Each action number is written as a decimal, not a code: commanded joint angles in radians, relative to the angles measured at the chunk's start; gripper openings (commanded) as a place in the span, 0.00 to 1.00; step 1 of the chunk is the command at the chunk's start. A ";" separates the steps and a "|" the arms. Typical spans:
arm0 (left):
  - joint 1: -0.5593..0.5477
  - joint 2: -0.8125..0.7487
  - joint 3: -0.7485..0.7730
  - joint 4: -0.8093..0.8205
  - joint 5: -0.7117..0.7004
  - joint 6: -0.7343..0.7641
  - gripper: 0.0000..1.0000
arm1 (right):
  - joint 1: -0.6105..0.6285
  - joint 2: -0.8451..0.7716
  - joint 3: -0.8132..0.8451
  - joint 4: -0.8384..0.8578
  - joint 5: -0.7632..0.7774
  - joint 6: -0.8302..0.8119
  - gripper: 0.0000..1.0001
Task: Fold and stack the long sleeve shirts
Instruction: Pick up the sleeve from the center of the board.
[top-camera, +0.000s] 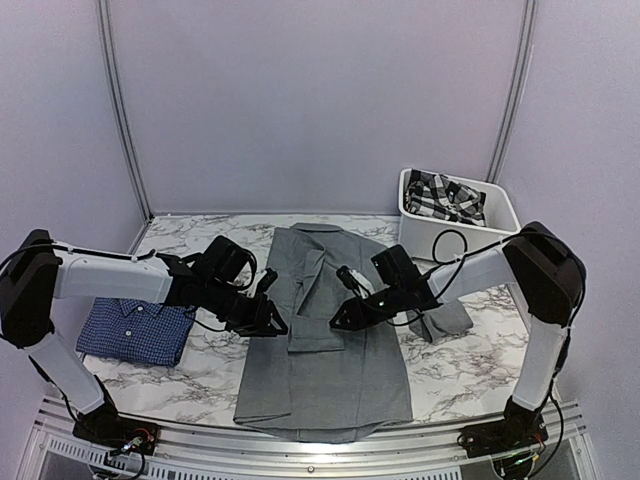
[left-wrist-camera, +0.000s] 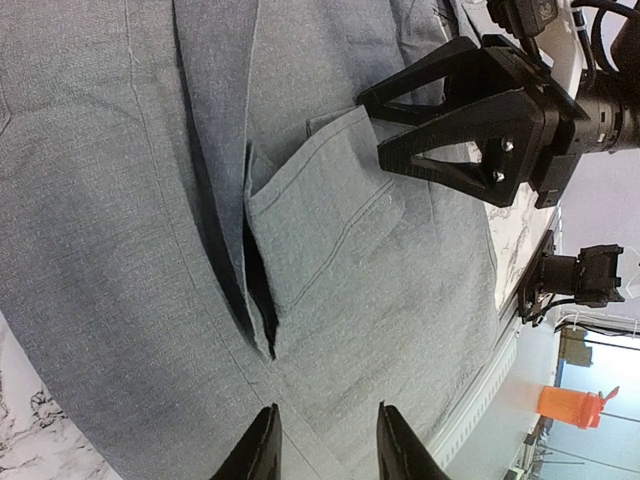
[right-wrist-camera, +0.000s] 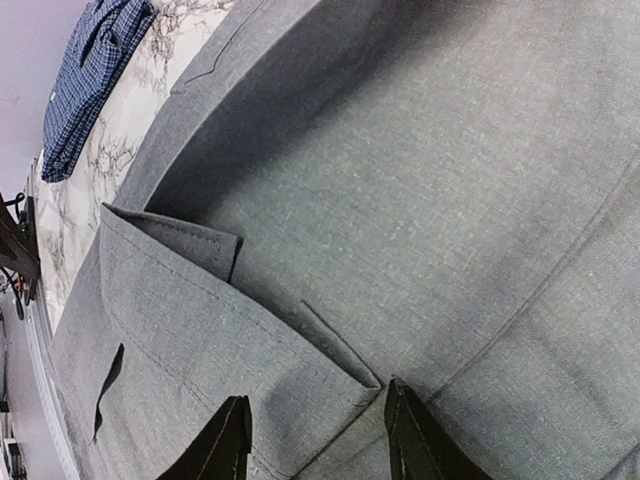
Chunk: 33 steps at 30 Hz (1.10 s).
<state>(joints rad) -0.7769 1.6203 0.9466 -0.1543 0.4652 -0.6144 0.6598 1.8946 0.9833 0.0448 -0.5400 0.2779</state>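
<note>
The marble surface (top-camera: 200, 375) carries the grey shirt (top-camera: 330, 370) flat at its middle, collar at the far end and a sleeve folded over the front. The dark blue checked shirt (top-camera: 135, 330) lies folded well apart at the left. The left gripper (top-camera: 272, 318) and right gripper (top-camera: 345, 315) hang over the grey shirt, jaws apart, holding nothing.

Robot test booth (lab-like): plain lilac partition walls (top-camera: 320, 100), marble-patterned table (top-camera: 200, 370), aluminium mounting rail (top-camera: 400, 445).

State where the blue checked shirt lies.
Top view: the blue checked shirt lies folded at the left, beside the left arm, left of the spread grey shirt.
</note>
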 joint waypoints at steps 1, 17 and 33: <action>0.002 -0.017 -0.003 -0.028 -0.003 0.003 0.35 | -0.010 0.000 0.040 0.004 0.039 0.009 0.46; 0.002 -0.001 0.003 -0.028 0.004 0.005 0.35 | 0.047 0.024 0.023 -0.010 -0.076 0.002 0.37; 0.003 -0.005 0.006 -0.027 0.079 -0.068 0.36 | 0.152 -0.233 -0.075 -0.039 0.028 -0.062 0.00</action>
<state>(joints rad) -0.7769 1.6226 0.9470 -0.1547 0.4904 -0.6472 0.7589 1.7248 0.9173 0.0246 -0.5541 0.2653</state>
